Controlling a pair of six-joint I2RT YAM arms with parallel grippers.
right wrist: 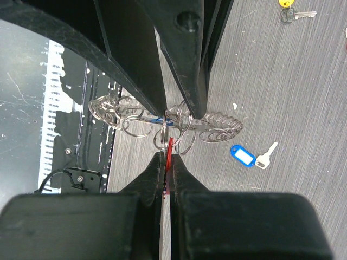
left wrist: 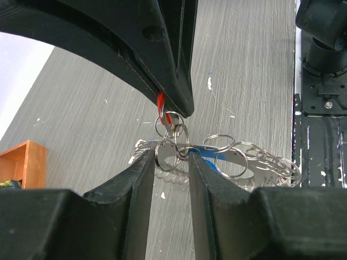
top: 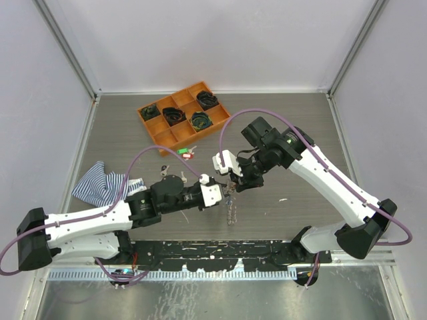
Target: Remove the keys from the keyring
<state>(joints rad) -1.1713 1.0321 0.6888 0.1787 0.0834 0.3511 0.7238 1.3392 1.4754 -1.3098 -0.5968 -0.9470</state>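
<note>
The keyring (top: 231,212) is a wire ring fringed with silvery split rings, held above the table between my two grippers. My left gripper (left wrist: 172,157) is closing on its small rings; its fingers (right wrist: 187,81) come down from the top of the right wrist view. The ring's band (left wrist: 238,162) runs toward the front. My right gripper (right wrist: 168,158) is shut on a red tag (right wrist: 169,147) that hangs from the keyring (right wrist: 217,127). A loose key with a blue tag (right wrist: 242,155) lies on the table. More loose keys (top: 184,152) lie near the tray.
An orange compartment tray (top: 152,128) with black coiled bundles stands at the back. A striped cloth (top: 103,183) lies at the left. A yellow-tagged key (right wrist: 287,10) lies further off. The black base rail (top: 213,253) runs along the near edge.
</note>
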